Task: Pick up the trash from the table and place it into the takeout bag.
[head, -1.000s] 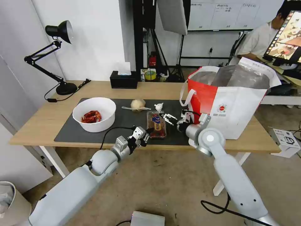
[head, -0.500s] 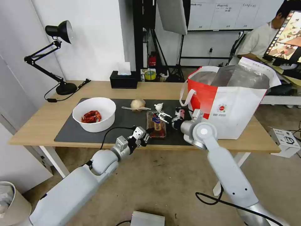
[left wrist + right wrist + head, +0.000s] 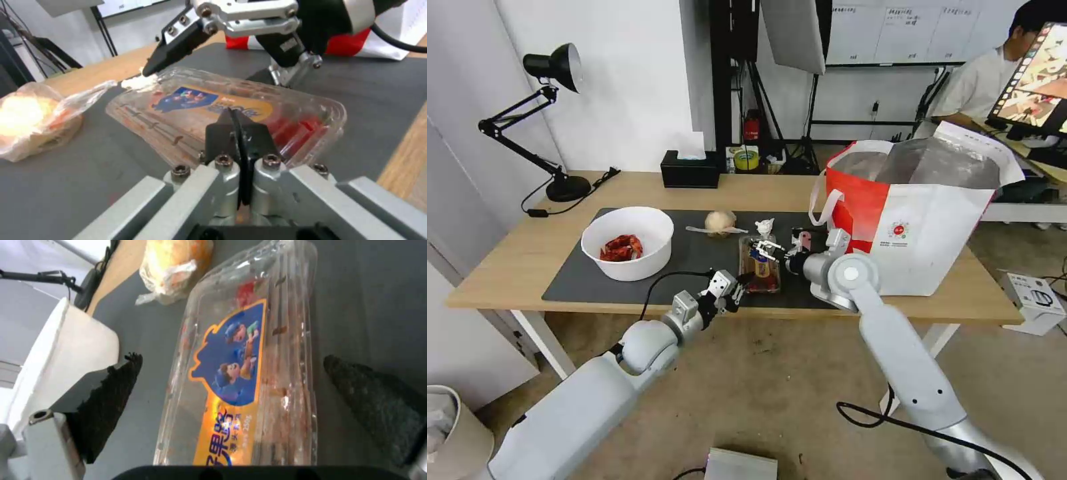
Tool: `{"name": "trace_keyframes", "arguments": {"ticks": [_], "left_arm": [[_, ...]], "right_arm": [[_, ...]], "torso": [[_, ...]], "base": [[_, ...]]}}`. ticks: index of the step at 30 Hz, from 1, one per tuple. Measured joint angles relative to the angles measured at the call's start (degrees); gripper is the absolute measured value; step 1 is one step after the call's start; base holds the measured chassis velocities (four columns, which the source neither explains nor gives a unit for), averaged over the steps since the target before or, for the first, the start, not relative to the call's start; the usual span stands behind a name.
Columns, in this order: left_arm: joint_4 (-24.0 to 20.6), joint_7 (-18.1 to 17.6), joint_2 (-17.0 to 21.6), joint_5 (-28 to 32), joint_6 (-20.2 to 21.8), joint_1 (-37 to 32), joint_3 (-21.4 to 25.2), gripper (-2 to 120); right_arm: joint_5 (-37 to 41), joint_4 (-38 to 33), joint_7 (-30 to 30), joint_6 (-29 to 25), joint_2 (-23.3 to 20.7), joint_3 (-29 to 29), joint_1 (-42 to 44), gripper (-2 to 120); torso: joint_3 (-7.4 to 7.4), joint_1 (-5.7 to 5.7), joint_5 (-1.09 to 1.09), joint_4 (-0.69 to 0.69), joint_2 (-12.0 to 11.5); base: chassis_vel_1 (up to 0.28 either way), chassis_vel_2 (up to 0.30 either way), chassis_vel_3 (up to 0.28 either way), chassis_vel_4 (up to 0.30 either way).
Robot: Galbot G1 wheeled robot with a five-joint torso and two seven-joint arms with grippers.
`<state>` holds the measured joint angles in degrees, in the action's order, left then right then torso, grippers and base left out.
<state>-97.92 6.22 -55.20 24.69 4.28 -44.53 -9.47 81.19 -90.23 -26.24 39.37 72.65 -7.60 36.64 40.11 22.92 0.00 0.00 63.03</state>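
Takeout bag [image 3: 924,220] stands at 3 o'clock on the surface [image 3: 514,257]; I see nothing in it. Bowl [image 3: 627,241], wrapped ball [image 3: 720,222], paper [image 3: 765,227] unpicked. Clamshell tray [image 3: 760,265] centre: my right gripper [image 3: 768,249] wide above it, my left gripper [image 3: 736,291] closed, empty, at 6.

The right gripper [image 3: 764,248] has travelled leftward from beside the takeout bag [image 3: 924,233] and now hangs over the clamshell tray [image 3: 760,267], its fingers [image 3: 111,400] spread on both sides of it (not touching).
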Motion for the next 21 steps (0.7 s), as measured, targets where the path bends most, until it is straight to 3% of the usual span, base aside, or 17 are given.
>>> {"name": "trace_keyframes", "arguments": {"ticks": [21], "left_arm": [[-0.2, -0.2, 0.2, 0.0, -0.3, -0.3, 0.0, 0]], "right_arm": [[1.0, 1.9, 0.4, 1.6, 1.2, 1.8, -1.8, 100]], "torso": [[0.00, 0.00, 0.00, 0.00, 0.0]], "base": [[0.000, 0.000, 0.000, 0.000]]}}
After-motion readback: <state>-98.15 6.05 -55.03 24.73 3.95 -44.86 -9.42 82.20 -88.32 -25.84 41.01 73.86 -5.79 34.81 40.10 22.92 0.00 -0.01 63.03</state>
